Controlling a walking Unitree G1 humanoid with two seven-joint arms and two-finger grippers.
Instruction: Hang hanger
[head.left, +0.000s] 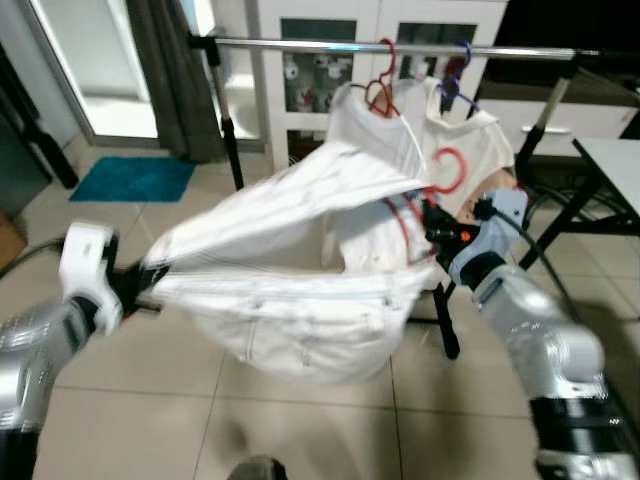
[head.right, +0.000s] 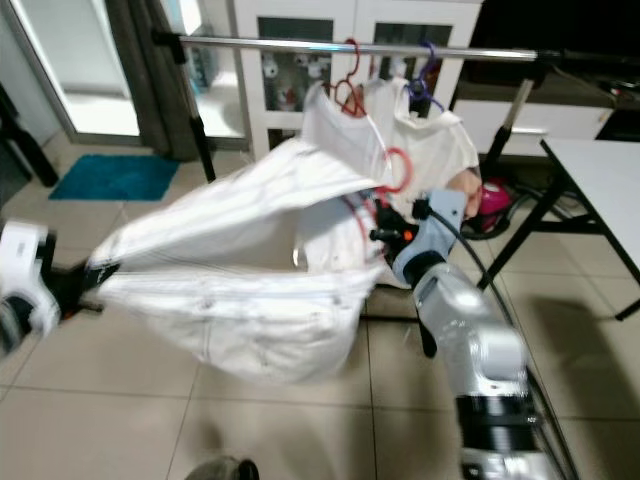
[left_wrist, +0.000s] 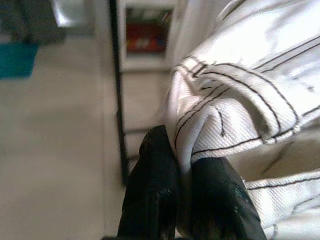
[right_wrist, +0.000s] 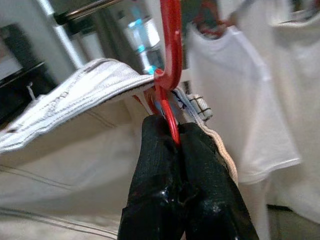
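The right gripper (right_wrist: 172, 131) has its two black fingers (right_wrist: 155, 165) pressed together on the thin red wire of a hanger (right_wrist: 170, 45), just below the hook, with no gap showing between them. The hanger's red hook (head.left: 447, 168) curves up above the gripper, in front of the hung shirts and well below the rail (head.left: 300, 44). A white garment (head.left: 290, 270) with dark stitching sits on this hanger, its waistband bunched right at the fingertips (the cloth brushes the finger on one side).

The left gripper (left_wrist: 182, 167) is out at the far end of the same garment, and its fingers (left_wrist: 155, 190) are clamped narrowly on a folded seam of the cloth, which comes out from between them. The garment stretches nearly level between the two grippers, sagging in the middle above the tiled floor (head.left: 150, 400).

Behind it, the metal rail runs across on black legs. Two white shirts (head.left: 470, 140) hang from it, one on a red hanger (head.left: 383, 85) and one on a purple hanger (head.left: 455, 75), side by side. A blue mat (head.left: 135, 178) lies on the floor to the left, by the curtain (head.left: 175, 70), and the corner of a white table (head.left: 615, 165) stands at the right.
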